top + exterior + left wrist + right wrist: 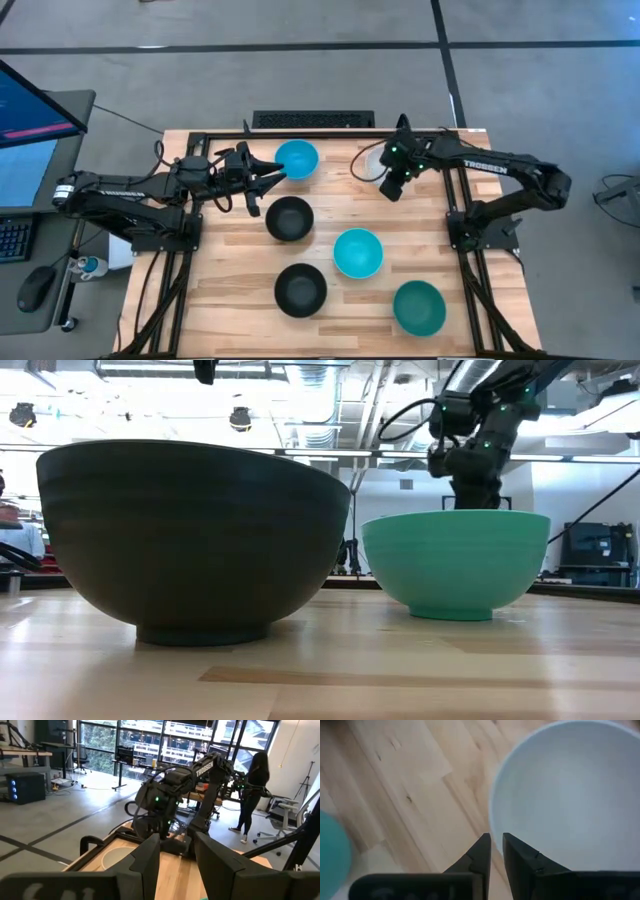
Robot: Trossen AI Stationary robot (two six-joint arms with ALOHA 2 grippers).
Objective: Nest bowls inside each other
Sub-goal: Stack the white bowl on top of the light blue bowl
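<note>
The wooden table (230,270) carries six bowls. The right gripper (392,187) hangs over the white bowl (570,795) at the far side, its fingers (480,851) nearly together with only a thin gap, just at that bowl's rim and holding nothing. The left gripper (268,172) is held level high in the air, well above the far light blue bowl (296,158), its fingers (150,857) spread apart and empty. Just nearward of that bowl lies a black bowl (289,218); farther on are the second light blue bowl (357,252), the second black bowl (300,289) and the teal green bowl (418,306), all separate, none nested.
</note>
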